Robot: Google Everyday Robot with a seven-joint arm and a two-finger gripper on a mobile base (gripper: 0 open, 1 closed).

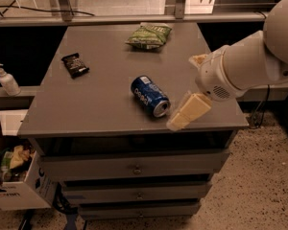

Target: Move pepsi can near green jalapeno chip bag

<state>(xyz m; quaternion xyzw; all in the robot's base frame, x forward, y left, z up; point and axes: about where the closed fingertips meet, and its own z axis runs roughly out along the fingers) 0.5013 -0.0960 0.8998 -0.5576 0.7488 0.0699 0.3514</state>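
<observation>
The blue pepsi can (pixel 150 96) lies on its side near the front middle of the grey table (pixel 101 99), its silver end towards the front right. The green jalapeno chip bag (pixel 149 35) lies at the table's far edge, well behind the can. My gripper (pixel 192 86) hangs over the table's front right, just right of the can and not touching it. Its two cream fingers (pixel 185 113) are spread apart and hold nothing. The white arm reaches in from the right.
A flat black snack packet (pixel 75 64) lies at the table's left. A soap bottle (pixel 7 80) stands on a ledge to the left. A cardboard box (pixel 14 186) sits on the floor at lower left. Drawers (pixel 137 166) are below the tabletop.
</observation>
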